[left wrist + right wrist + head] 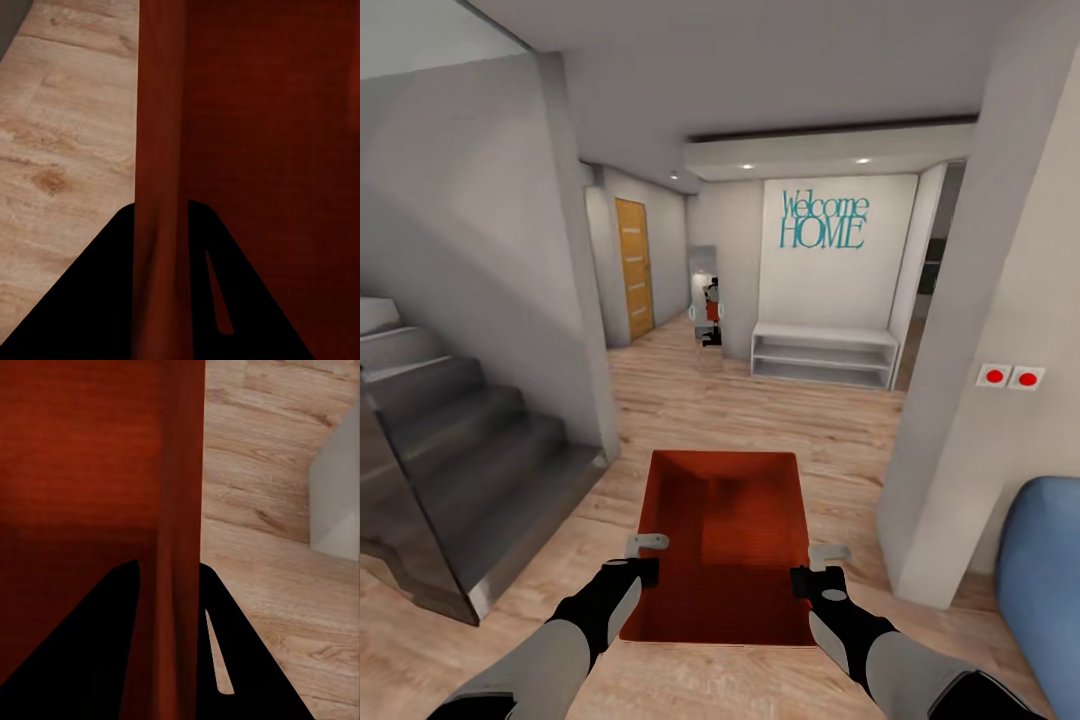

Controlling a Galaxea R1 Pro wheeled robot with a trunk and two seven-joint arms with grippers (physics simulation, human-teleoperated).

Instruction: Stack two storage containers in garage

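Observation:
One orange-red storage container hangs in front of me over the light wood plank floor, open top up. My left gripper is shut on its left wall and my right gripper is shut on its right wall. In the left wrist view the thin red wall runs between the two dark fingers of the left gripper. The right wrist view shows the same: the container wall is pinched in the right gripper. The inside of the bin looks empty.
A grey staircase and a wall end stand at the left. A wall corner and a blue sofa are at the right. Ahead, plank floor leads to a white shelf bench and a wooden door.

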